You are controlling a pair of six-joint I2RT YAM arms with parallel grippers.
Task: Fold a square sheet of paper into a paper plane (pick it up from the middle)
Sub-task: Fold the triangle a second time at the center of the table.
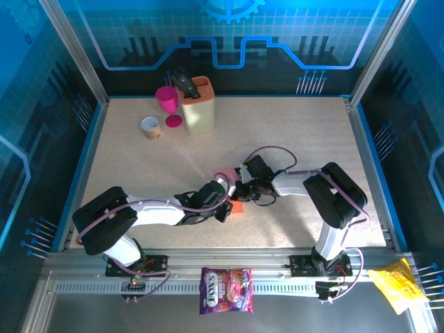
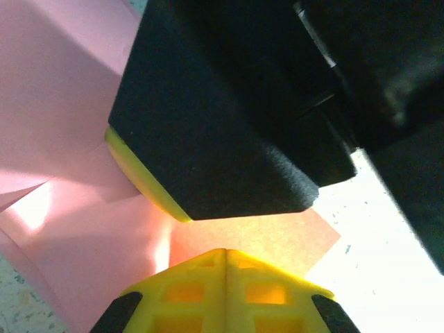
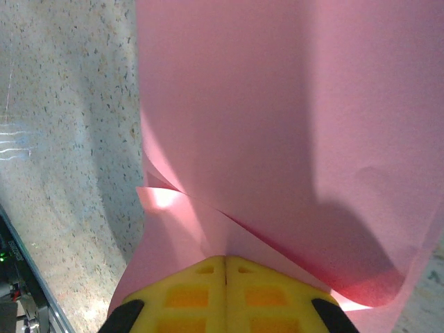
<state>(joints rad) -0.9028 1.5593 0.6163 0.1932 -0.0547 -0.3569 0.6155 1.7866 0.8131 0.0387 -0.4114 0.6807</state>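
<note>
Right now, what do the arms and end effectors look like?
The left arm and right arm have white links, bulky black joint housings and looping purple cables. The left end effector and right end effector have yellow gridded fingers with black corners.

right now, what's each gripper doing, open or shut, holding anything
left gripper: shut, tips against the pink paper; whether it pinches it cannot be told
right gripper: shut on the pink paper
</note>
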